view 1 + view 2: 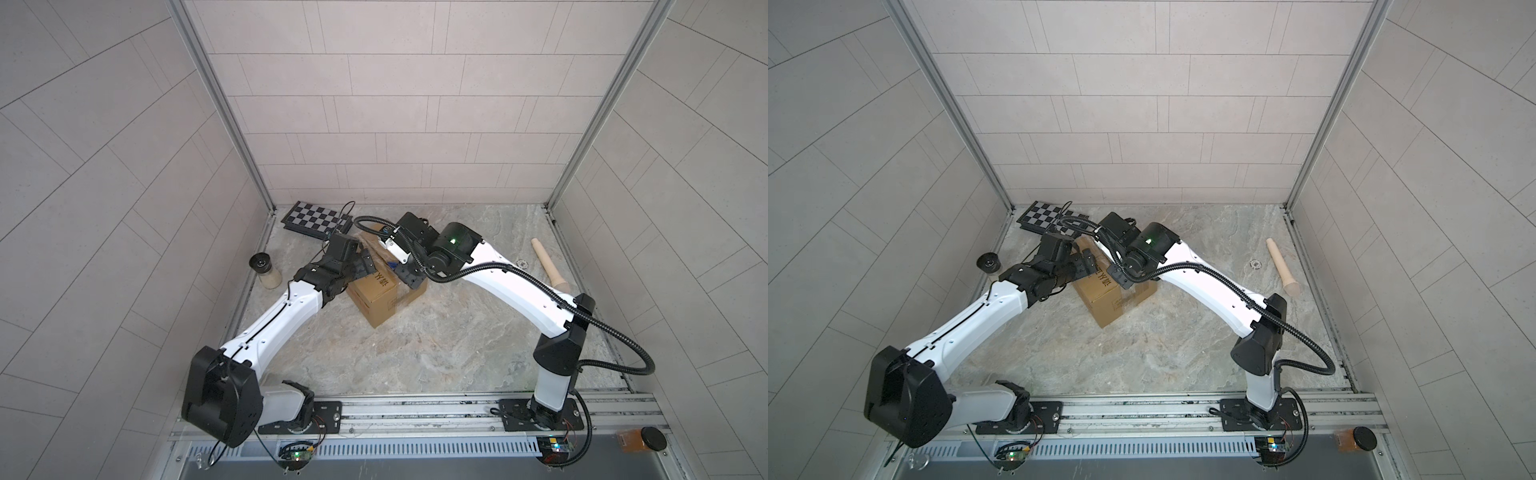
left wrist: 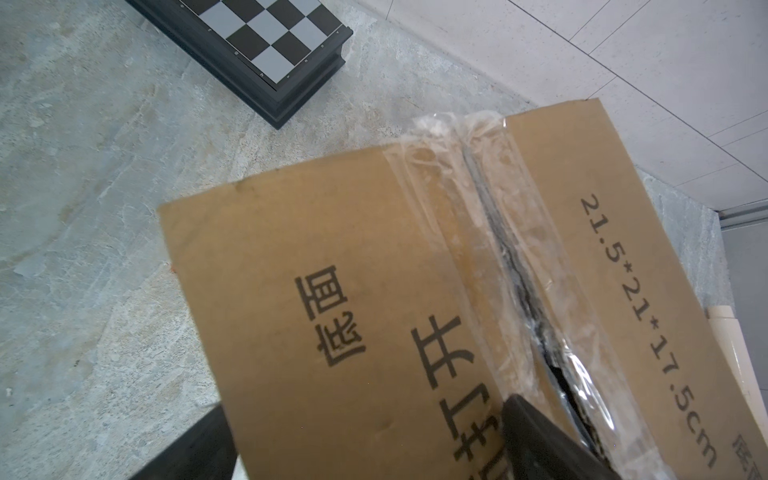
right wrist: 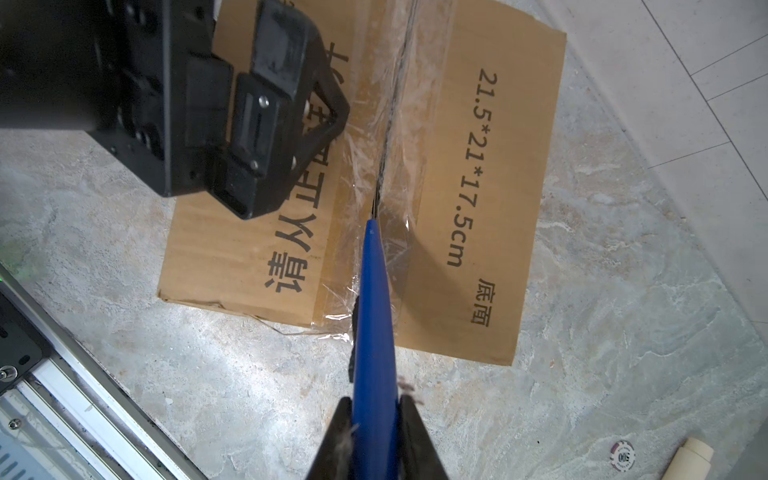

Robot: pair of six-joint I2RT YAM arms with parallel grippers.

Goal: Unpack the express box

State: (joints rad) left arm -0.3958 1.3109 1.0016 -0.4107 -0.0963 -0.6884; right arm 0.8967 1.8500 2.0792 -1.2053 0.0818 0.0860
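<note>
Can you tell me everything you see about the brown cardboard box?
The express box is a brown corrugated cardboard carton, roughly cube-shaped, standing cornerwise on the marbled table. Black Chinese characters and "21.5*21*17.5cm" are printed on top. Crinkly clear tape runs along the middle seam, which shows as a dark slit. The tip of a blue tool, pinched in the right claw, meets that seam. The open left claw is spread over one top flap.
</note>
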